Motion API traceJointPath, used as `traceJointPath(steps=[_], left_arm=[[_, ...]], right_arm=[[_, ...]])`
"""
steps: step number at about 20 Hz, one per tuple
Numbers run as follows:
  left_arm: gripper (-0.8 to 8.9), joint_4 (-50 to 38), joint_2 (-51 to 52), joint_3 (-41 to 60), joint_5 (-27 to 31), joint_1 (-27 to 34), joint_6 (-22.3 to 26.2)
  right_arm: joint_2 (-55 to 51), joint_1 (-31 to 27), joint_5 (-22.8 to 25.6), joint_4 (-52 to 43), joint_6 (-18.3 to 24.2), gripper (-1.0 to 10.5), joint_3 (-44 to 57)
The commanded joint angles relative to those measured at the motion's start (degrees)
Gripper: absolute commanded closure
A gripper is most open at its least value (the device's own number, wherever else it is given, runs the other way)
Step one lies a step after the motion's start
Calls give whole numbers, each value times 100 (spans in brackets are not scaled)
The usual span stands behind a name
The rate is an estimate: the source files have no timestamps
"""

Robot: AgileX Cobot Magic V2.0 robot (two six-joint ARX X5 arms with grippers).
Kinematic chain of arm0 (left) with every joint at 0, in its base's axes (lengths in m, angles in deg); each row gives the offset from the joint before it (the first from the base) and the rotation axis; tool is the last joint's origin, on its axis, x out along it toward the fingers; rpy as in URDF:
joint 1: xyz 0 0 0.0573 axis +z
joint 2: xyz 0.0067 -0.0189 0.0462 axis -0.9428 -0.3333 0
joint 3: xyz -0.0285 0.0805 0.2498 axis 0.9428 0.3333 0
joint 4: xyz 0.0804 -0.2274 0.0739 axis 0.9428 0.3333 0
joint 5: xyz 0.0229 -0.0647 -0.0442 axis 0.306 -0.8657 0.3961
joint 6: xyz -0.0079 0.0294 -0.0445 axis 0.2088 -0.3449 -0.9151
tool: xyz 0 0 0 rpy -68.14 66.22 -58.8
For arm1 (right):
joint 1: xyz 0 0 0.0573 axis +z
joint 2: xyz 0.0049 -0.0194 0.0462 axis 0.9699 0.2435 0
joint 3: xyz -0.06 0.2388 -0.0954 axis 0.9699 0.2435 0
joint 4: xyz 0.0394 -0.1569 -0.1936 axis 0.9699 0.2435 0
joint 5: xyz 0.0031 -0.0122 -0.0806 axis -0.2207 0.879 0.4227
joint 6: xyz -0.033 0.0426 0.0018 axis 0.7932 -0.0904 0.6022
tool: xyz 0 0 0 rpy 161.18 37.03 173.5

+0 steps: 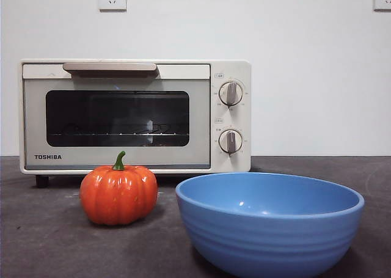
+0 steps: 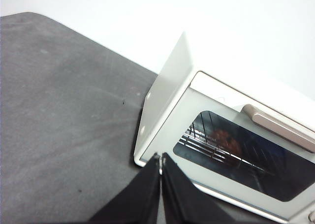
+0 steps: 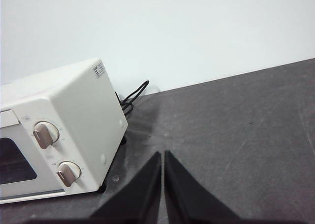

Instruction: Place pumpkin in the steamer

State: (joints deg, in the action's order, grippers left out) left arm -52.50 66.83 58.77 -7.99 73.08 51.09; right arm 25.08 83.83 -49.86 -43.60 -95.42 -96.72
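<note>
Pumpkin [image 1: 118, 194] before shut steamer [image 1: 134, 116], outside both wrist views

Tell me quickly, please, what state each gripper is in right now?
Left gripper: closed, holding nothing, near the TOSHIBA oven's left end.
Right gripper: closed, holding nothing, over the table beside the oven's knob end.
</note>
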Motion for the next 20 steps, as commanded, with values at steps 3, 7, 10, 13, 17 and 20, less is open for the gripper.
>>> traceJointPath(steps=[3,7,10,13,17,20], left_arm=[[798,258,-579,-643,-415,0,352],[798,584,-1158,-1189,-846,0,765],[798,890,-1635,-1639,-1311,0,1147],[798,1231,-2103,-2087,-1825,0,1539],[798,1775,-2643,-2643,-2459,-2,2048],[798,2267,-2957,-2994,-2861,-42,2409]], right_arm=[[566,9,-114,245,-20,940,-745],[1228,9,-726,487,264,940,-1375],[1836,9,-1237,916,553,940,-1912],[2406,11,-1685,1436,879,940,-2409],[3150,20,-2319,2227,1388,940,-3049],[3615,24,-2778,2835,1749,940,-3471]])
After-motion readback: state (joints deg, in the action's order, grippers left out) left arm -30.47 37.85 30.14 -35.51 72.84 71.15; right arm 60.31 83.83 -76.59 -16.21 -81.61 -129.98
